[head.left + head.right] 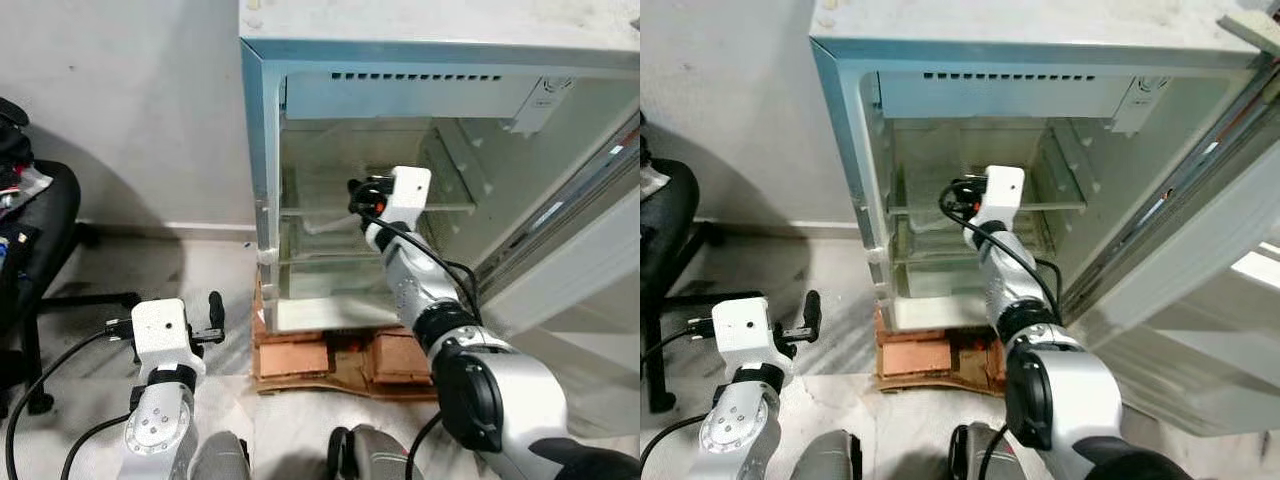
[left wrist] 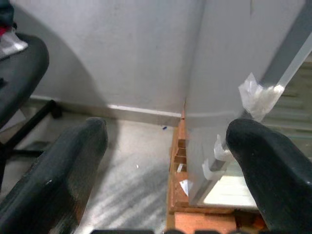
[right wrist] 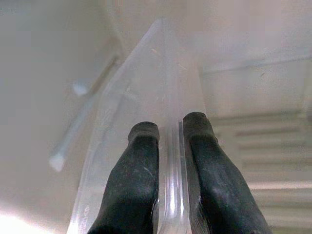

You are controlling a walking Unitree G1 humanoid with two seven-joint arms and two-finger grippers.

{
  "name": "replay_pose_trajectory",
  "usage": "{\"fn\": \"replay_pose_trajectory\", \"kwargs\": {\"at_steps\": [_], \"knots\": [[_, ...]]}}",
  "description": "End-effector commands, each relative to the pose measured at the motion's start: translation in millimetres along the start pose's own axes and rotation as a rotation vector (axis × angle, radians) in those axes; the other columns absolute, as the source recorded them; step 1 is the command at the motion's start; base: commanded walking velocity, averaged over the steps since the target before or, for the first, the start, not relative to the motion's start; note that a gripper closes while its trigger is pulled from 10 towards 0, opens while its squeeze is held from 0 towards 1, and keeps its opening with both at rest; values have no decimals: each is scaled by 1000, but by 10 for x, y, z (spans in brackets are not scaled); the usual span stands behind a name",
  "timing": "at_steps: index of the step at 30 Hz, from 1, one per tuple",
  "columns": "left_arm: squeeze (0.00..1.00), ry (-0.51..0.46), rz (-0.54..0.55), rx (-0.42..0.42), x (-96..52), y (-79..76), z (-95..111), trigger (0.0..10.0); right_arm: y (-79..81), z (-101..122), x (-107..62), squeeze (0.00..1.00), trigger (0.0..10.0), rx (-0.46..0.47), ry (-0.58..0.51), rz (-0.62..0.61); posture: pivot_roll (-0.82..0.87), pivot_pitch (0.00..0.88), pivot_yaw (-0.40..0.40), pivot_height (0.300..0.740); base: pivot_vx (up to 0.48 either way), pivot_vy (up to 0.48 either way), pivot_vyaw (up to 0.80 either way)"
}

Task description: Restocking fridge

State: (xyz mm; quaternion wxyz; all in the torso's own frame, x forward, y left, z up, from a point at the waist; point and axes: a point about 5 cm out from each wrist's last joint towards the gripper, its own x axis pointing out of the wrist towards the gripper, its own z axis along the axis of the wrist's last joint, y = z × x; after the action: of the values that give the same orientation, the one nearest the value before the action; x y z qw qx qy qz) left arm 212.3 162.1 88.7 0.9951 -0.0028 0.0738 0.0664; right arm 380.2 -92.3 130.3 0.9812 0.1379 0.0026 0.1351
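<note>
Right end effector (image 3: pixel 168 134) is inside the open fridge (image 1: pixel 262 150), fingers pinched nearly closed on a clear plastic piece (image 3: pixel 161 68), while left end effector (image 2: pixel 165 141) hangs wide open, empty.

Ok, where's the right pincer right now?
The right pincer is inside the open fridge, at the upper shelf, shut on the edge of a clear plastic container.

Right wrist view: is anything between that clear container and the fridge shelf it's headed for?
Nothing visible blocks it. The right end effector is shut on the clear container's edge, already inside the open fridge at the glass shelf. The shelf around it looks bare, though glare hides detail.
</note>
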Motion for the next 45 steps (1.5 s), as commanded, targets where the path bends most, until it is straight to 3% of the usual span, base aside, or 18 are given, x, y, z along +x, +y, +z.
{"fn": "replay_pose_trajectory", "kwargs": {"at_steps": [1,14,18,19,20,21,22,25,26,31,32,33,34,35,45], "knots": [[0,6,-11,10,12,2,-26,10000,-68,20,-37,0,10000,6,-34,-6,146,81,-46,740,0,0,0],[0,2,-28,25,96,-10,-53,10000,-92,-341,-373,0,10000,10,2,64,115,31,-19,740,0,0,0],[0,0,-37,28,110,-24,-51,10000,-83,-381,-387,0,10000,18,13,54,112,28,-13,740,0,0,0],[0,-1,-42,31,116,-27,-51,10000,-60,-369,-375,0,5451,28,6,58,112,28,-13,740,0,0,0],[0,-2,-43,32,118,-26,-51,10000,-51,-360,-370,0,5451,36,1,61,112,28,-13,740,0,0,0],[0,-1,-43,33,119,-26,-54,10000,-53,-354,-369,0,196,37,-2,62,110,23,-13,740,0,0,0],[0,1,-43,34,119,-23,-61,10000,-66,-347,-370,0,0,34,-2,60,109,20,-12,740,0,0,0],[0,1,-43,36,120,-22,-68,10000,-87,-340,-388,0,0,28,-1,61,108,20,-14,740,0,0,0],[0,1,-43,37,122,-22,-70,10000,-104,-341,-406,0,1922,22,2,61,108,20,-14,740,0,0,0],[0,2,-45,37,125,-45,-82,10000,-235,-377,-523,0,1098,13,19,38,98,28,-15,740,0,0,0],[0,3,-46,36,123,-56,-88,10000,-264,-388,-555,0,4667,12,22,31,89,29,-12,740,0,0,0],[0,4,-48,35,122,-69,-95,10000,-294,-399,-587,0,6314,10,26,22,89,29,-12,740,0,0,0],[0,7,-53,34,121,-92,-107,10000,-334,-410,-645,0,7333,6,33,7,84,27,-10,740,0,0,0],[0,8,-59,35,122,-105,-110,10000,-361,-415,-678,0,10000,4,36,-4,75,25,-5,740,0,0,0],[0,1,-68,44,167,-111,-96,10000,-441,-441,-824,0,10000,1,46,-31,60,22,2,740,0,0,0]]}}
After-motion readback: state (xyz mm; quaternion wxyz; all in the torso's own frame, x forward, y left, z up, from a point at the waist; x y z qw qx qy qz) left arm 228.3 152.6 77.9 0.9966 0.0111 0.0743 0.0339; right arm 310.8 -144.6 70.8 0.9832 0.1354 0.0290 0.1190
